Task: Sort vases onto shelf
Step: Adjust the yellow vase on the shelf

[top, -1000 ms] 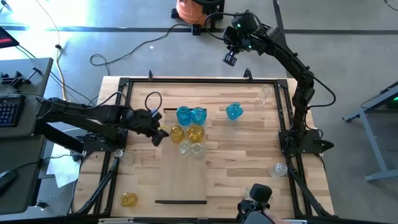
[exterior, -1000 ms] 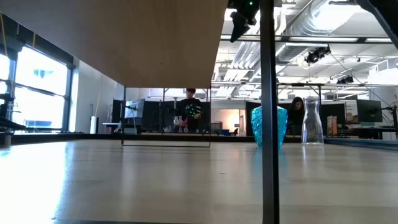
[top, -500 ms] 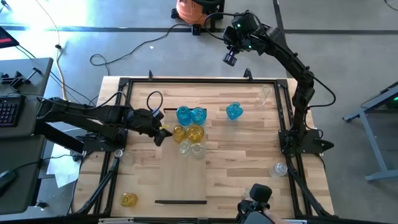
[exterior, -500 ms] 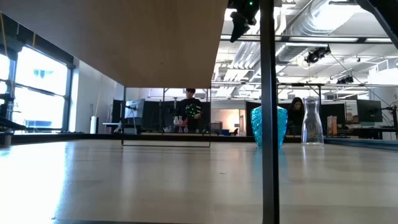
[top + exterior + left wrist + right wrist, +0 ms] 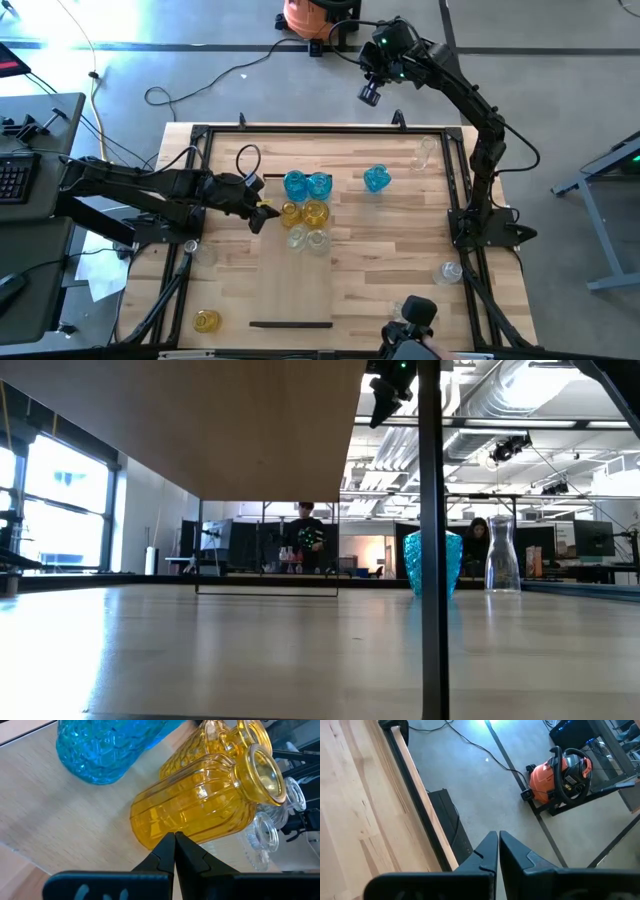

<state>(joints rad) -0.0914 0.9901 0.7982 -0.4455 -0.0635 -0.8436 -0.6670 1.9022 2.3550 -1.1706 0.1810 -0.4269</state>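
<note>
On the pale shelf point(image 5: 297, 285) stand two blue vases point(image 5: 307, 185), two yellow vases point(image 5: 300, 213) and two clear vases point(image 5: 308, 240), close together at its far end. Another blue vase point(image 5: 376, 179) and a clear vase point(image 5: 424, 152) stand on the table farther right; both show in the low view point(image 5: 432, 563). My left gripper point(image 5: 259, 215) is shut, level with the left yellow vase point(image 5: 200, 807), its tips right at that vase's side. My right gripper point(image 5: 371, 94) hangs shut, high beyond the table's far edge. My left gripper's shut fingertips point(image 5: 175, 840) stand at the lower side wall point(image 5: 165, 827) of the left yellow vase, coming from the table's left and slanting down. I cannot tell whether they touch the glass. The vase stands upright on the shelf.
A yellow vase point(image 5: 206, 321) stands at the table's near left corner and a clear one point(image 5: 448, 271) by the right frame. Black frame rails point(image 5: 190, 250) run along both sides. An orange vacuum point(image 5: 560, 770) stands on the floor beyond the far edge.
</note>
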